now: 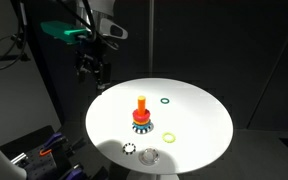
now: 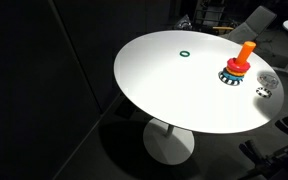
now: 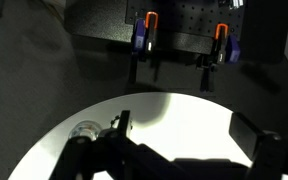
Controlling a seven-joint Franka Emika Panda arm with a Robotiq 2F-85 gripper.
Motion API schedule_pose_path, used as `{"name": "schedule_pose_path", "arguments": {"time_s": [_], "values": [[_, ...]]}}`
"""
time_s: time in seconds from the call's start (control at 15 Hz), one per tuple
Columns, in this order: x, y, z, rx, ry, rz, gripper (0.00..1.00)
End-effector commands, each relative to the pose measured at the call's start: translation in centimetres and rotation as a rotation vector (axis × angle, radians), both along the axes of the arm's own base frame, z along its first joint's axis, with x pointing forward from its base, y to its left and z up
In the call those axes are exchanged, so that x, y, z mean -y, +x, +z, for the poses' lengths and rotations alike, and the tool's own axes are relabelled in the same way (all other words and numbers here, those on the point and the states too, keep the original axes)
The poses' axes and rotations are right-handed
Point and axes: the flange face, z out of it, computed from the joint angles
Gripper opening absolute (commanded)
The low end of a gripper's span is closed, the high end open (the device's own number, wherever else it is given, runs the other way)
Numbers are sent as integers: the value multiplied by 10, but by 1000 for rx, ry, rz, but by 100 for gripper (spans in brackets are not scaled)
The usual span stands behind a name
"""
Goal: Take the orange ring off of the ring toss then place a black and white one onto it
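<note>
Wrist view: gripper (image 3: 184, 132) released, its fingers (image 3: 119, 123) spread wide with nothing between them. The white counter (image 3: 174, 105) lies beneath. A clear ring (image 3: 84, 130) shows at lower left of the frame, near the finger on that side. Two orange-handled clamps (image 3: 144, 35) sit on the dark bench along the top.

In an exterior view the gripper (image 1: 92, 70) hangs at upper left, over the counter's rim, well apart from every ring. The ring toss (image 1: 141, 103) stands upright near the counter's centre. The orange ring (image 1: 141, 117) sits around the peg, low down, on the blue base. The black and white one (image 1: 129, 150) lies flat on the counter at lower centre of the frame, below the ring toss and just beside the clear ring. The green ring (image 1: 165, 100) lies to the upper right of the peg and the yellow ring (image 1: 170, 136) to its lower right. In an exterior view the ring toss (image 2: 239, 65) appears near the right edge, with the green ring (image 2: 185, 54) alone toward top centre.
</note>
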Motion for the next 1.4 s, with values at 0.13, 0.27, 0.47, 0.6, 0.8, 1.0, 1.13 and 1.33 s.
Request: {"name": "schedule_pose_path", "arguments": {"time_s": [0.13, 0.27, 0.47, 0.6, 0.8, 1.0, 1.13, 1.33], "values": [[3, 0, -14, 42, 3, 8, 100], [7, 0, -20, 71, 6, 9, 100], [17, 0, -27, 108, 14, 4, 100], [28, 1, -31, 135, 23, -1, 100], [48, 3, -39, 170, 35, -11, 100], [62, 8, -58, 204, 16, -20, 100], [67, 15, -75, 222, -8, -29, 100], [65, 28, -104, 236, -39, -39, 100]]}}
